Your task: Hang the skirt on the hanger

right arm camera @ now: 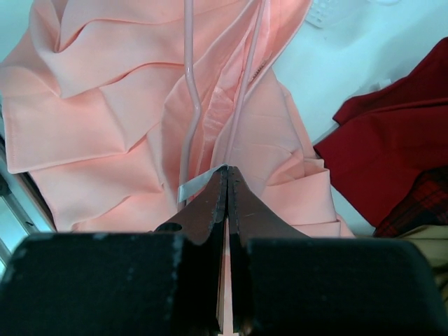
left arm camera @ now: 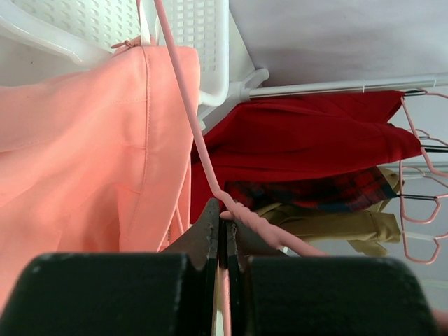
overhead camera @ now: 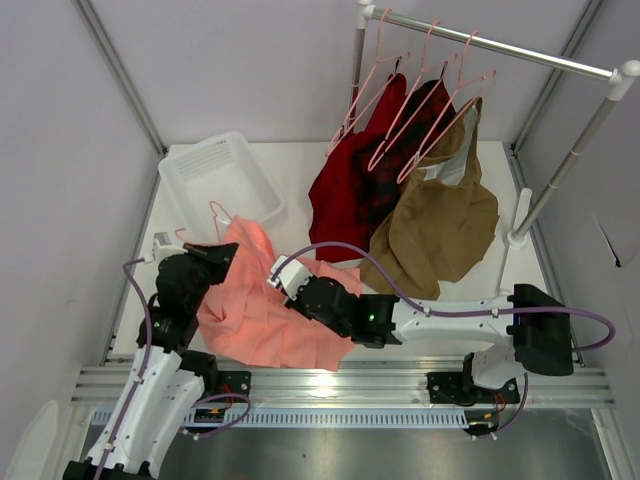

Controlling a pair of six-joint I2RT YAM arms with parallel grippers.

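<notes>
The salmon-pink skirt (overhead camera: 265, 305) lies crumpled on the table between the two arms. It fills the left of the left wrist view (left arm camera: 84, 154) and most of the right wrist view (right arm camera: 105, 112). The thin pale-pink hanger (overhead camera: 214, 214) lies along the skirt's top edge, its hook near the basket. My left gripper (overhead camera: 218, 255) is shut on the hanger's wire by its twisted neck (left arm camera: 246, 218). My right gripper (overhead camera: 281, 277) is shut on a white ribbon loop (right arm camera: 193, 185) of the skirt. Two hanger wires (right arm camera: 187, 105) run into the skirt's folds.
A white plastic basket (overhead camera: 215, 175) stands at the back left. A silver rail (overhead camera: 500, 45) at the back right carries a dark red garment (overhead camera: 345, 185), a plaid one and a tan-brown garment (overhead camera: 440, 225) on pink hangers. The rail's post (overhead camera: 522, 225) stands at the right.
</notes>
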